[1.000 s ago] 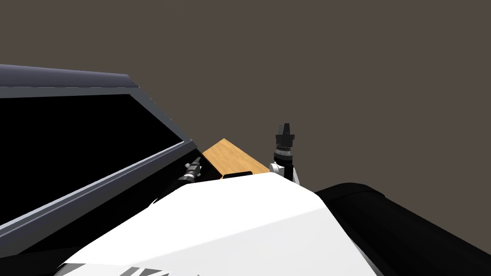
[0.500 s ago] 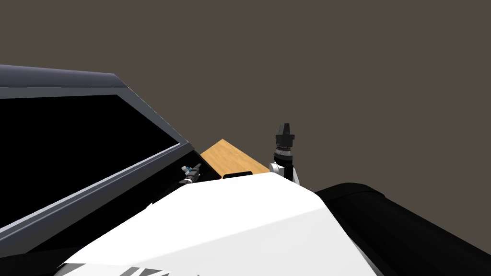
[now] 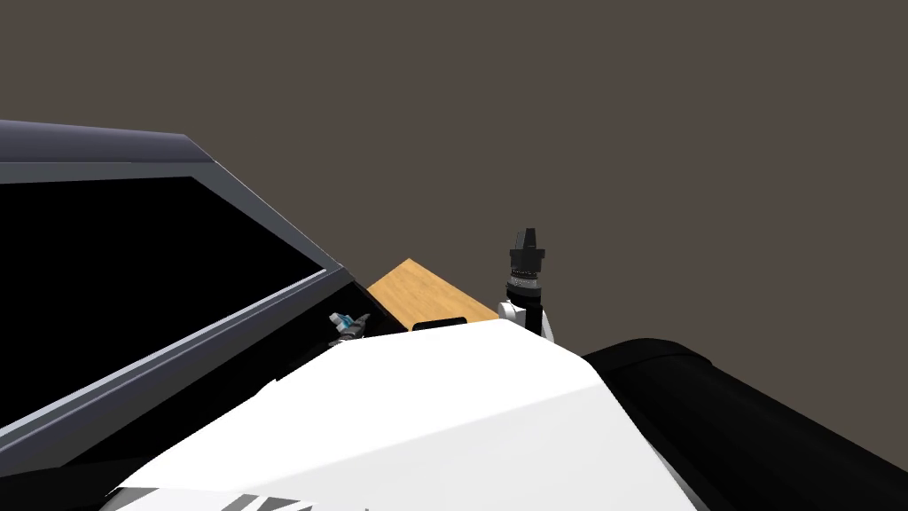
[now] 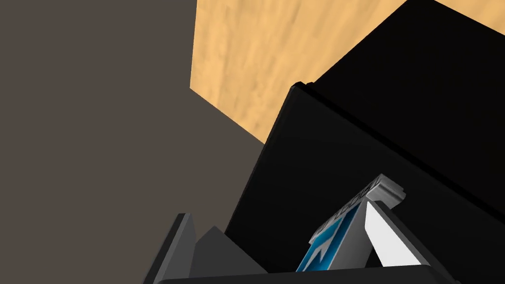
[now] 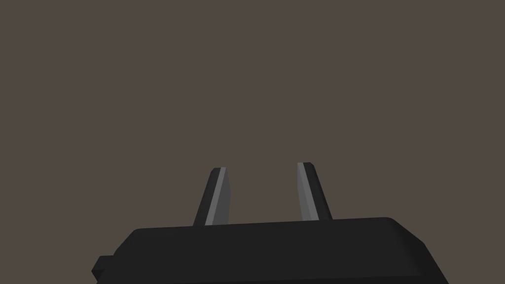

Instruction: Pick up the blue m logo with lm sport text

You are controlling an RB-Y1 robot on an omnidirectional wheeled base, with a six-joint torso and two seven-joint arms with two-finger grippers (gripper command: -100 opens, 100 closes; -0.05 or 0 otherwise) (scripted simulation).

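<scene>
The blue M logo item, a small grey piece with a blue and white face, sits between the fingers of my left gripper, leaning on one finger. In the head view the same left gripper shows small by the chest tip, holding the blue item beside a dark grey frame. My right gripper points up on the right, and its fingers stand open with nothing between them.
A light wood surface lies ahead, and its corner is near the left hand. A black box is right under the left gripper. A grey-framed panel encloses a black area on the left. A black rounded shape lies lower right.
My left gripper has drawn back to the left, and the blue item has come into view in it. The grey-framed panel's top corner has slid left. The right arm is still.
</scene>
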